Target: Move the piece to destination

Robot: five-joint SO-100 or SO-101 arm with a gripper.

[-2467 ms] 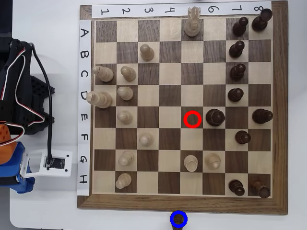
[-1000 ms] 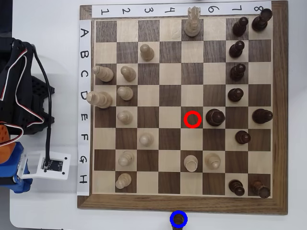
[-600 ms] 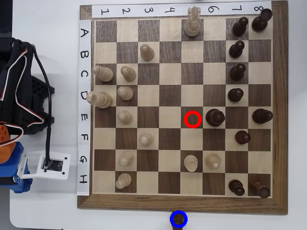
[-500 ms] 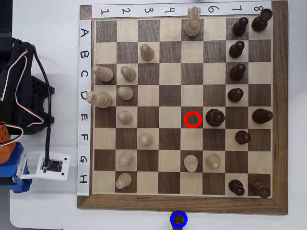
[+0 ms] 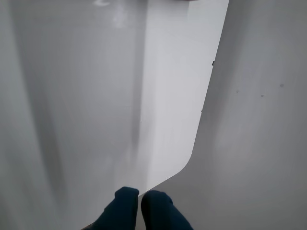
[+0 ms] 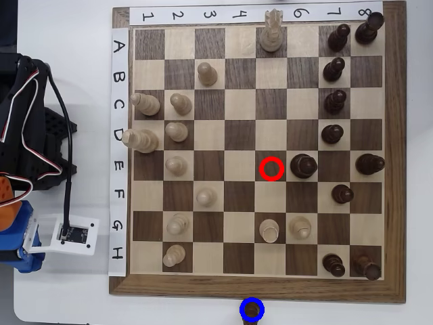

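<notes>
My arm (image 6: 20, 135): folded at left edge of overhead view, off chessboard (image 6: 396, 149). My gripper (image 5: 139, 197): lower centre of wrist view, blue fingertips (image 5: 125, 199) pressed nearly together, holding nothing, over white tabletop (image 5: 96, 96) corner. Piece (image 6: 252, 311): dark brown round head inside blue ring (image 6: 252, 301), bottom edge, below board. Red ring (image 6: 271, 168): empty square mid-board.

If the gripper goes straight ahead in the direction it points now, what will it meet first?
Probably the white tabletop. In the wrist view the gripper has its blue fingertips nearly together, pointing over bare white table near its rounded corner. No piece or board lies ahead there; depth is unclear.
</notes>
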